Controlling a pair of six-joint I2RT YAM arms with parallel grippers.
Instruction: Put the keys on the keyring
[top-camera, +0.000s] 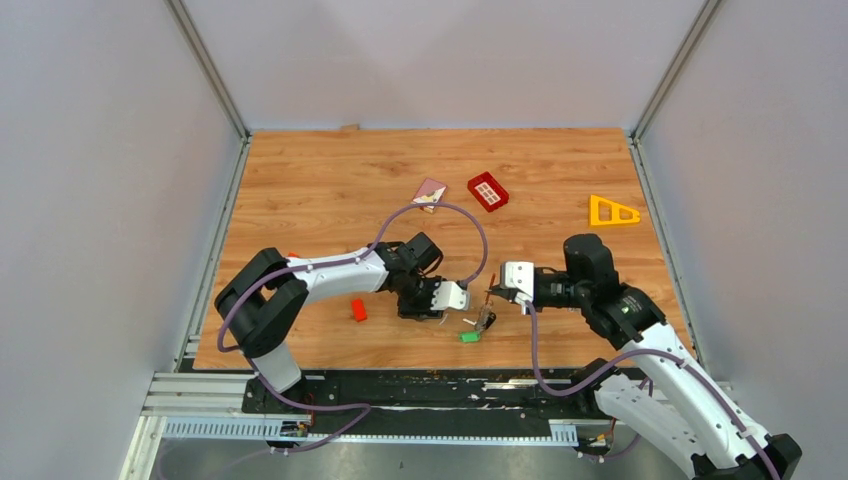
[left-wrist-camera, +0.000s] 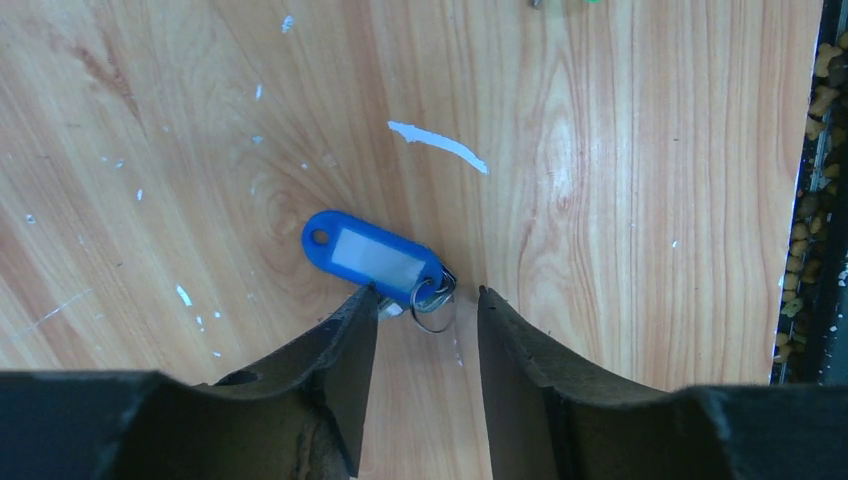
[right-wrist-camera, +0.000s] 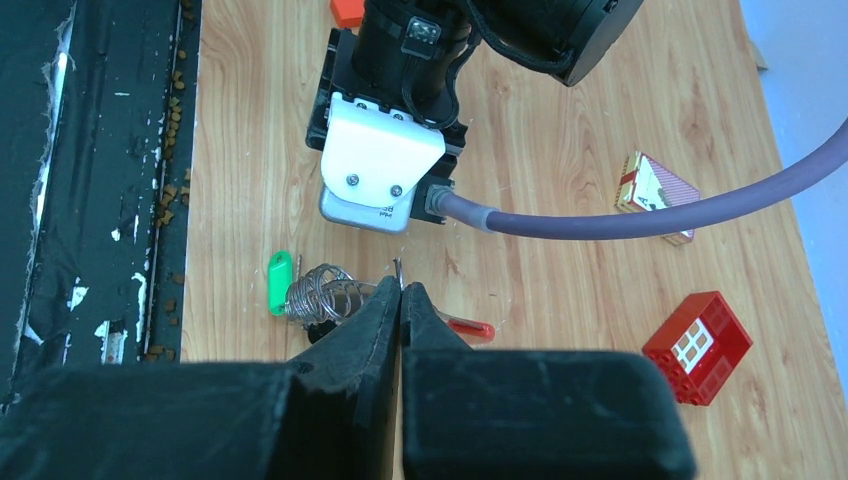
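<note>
While both arms meet near the front edge of the worktop (top-camera: 300, 200), we count:
- two keys: one blue key (left-wrist-camera: 375, 257) lying flat, its small ring between the left claw's (left-wrist-camera: 425, 318) half-parted, empty fingers; one green key (right-wrist-camera: 279, 281) just beside the keyring (right-wrist-camera: 325, 295)
- one keyring, under the right claw (right-wrist-camera: 402, 298), which is fully closed; whether it pinches anything we cannot tell

Your top view hangs above and behind the arm bases, looking down over the whole light wooden plank table (top-camera: 330, 180). Your left wrist view stares straight down, close to the boards. Your right wrist view slants down toward the black-and-white left arm (right-wrist-camera: 383, 150) nearby. It shares the red rectangular gridded tray (right-wrist-camera: 697, 347) with the top view.
</note>
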